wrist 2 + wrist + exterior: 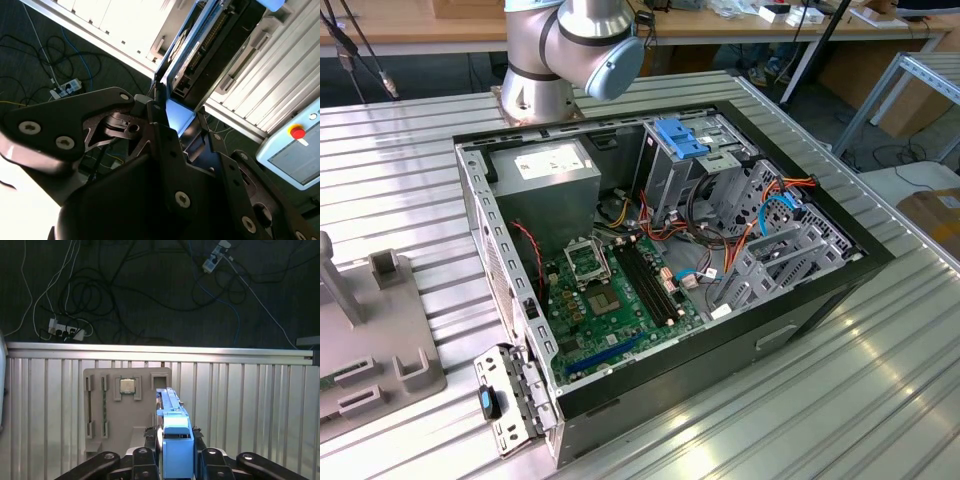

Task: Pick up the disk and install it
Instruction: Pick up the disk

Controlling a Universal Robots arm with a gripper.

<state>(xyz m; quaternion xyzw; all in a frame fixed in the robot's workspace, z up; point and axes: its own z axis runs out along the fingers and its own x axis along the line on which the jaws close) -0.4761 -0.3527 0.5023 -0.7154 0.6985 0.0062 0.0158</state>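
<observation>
Fingers of the gripper (175,445) were closed tight on the disk (169,402), pinching its blue carrier frame (178,460) from both sides. We saw the disk held edge-on, its long axis running straight out past the fingertips, with a grey fixture (125,415) on the ribbed table (250,405) beyond it.

Robotics lab, ribbed aluminium workbench (400,170), robot arm (570,50), opened computer case (800,320), floor power strip (65,329)
</observation>
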